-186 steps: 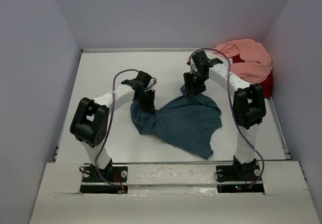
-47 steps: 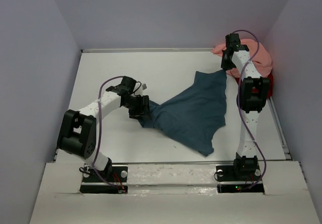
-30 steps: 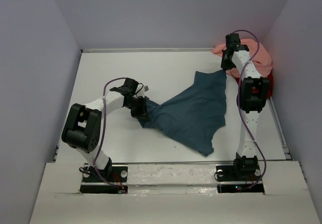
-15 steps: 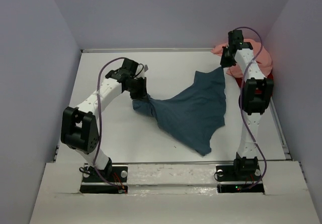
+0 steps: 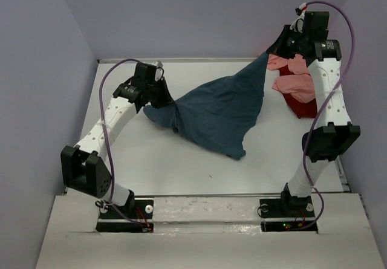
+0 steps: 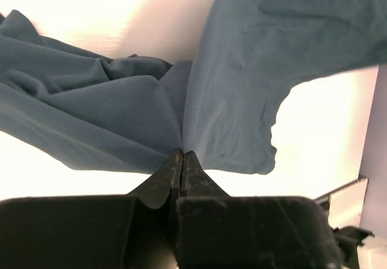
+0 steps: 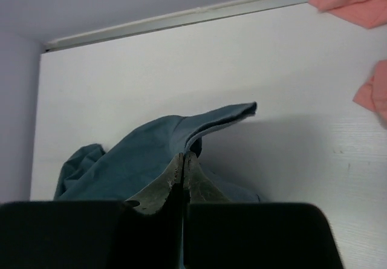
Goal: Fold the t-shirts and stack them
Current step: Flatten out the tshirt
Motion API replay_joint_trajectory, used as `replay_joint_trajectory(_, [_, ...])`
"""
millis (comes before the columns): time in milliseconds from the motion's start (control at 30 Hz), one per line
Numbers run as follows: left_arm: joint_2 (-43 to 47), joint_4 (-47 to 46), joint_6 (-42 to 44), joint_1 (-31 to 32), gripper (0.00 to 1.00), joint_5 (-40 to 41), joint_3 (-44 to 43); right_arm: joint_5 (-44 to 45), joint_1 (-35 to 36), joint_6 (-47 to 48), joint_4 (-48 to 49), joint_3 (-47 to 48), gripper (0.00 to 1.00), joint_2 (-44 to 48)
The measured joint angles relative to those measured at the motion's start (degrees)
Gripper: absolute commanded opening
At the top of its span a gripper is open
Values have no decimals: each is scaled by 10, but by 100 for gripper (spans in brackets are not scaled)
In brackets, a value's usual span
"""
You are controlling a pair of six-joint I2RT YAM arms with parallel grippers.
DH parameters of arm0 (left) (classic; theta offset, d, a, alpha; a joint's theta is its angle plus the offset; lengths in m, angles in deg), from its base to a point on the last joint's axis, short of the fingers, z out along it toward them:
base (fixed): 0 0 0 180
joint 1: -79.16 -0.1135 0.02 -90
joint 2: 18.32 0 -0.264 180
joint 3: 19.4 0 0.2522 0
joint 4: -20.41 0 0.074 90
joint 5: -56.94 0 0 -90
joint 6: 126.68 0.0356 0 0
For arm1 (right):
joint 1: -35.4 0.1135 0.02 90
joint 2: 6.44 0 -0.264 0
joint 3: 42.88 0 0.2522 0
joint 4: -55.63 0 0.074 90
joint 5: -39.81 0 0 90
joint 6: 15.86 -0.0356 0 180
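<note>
- Top view: my left gripper (image 5: 162, 97), left of centre, is clamped on one end of the teal shirt (image 5: 217, 112). The cloth bunches up right at the jaws.
- My right gripper (image 5: 282, 44) is raised high at upper right and pinches the opposite corner of the shirt.
- The teal shirt hangs stretched between the two grips and sags to a tip at lower centre, down by the table (image 5: 121, 160). I can't tell if the tip touches.
- The pink shirt (image 5: 296, 81) lies crumpled at the right edge, below my right gripper. The red shirt (image 5: 300, 107) sits under it, partly covered and showing at the lower side.
- Left wrist view: the left gripper (image 6: 182, 154) has its jaws tip to tip at bottom centre with teal cloth caught between them.
- The teal shirt (image 6: 242, 69) fans out from there: a wrinkled heap to the left, a flatter panel at upper right. Bare table (image 6: 326, 130) shows at right.
- Right wrist view: the right gripper (image 7: 183, 157) has its jaws closed at bottom centre on a teal edge.
- The teal shirt (image 7: 145, 154) drops off to lower left, with one flap poking toward centre right.
- Bits of the pink shirt (image 7: 351, 0) show at the upper right corner and right edge.
- The table (image 7: 151, 69) fills the middle of that view.
</note>
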State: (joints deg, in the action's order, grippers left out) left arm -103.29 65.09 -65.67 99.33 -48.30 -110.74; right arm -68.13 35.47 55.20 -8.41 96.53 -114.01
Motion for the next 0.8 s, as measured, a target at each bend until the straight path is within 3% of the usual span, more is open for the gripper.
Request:
replay_joint_trajectory(400, [81,62,-71,1,5,110,28,-201,0,-89,14,-92,0,156])
replay_joint_trajectory(633, [310,57,-126,11,10,159,84,-307,0,-144,53,-192,0,317])
replay_joint_trajectory(800, [474,60,-171,11,10,186,89,-346,0,-175,75,-191,0,445])
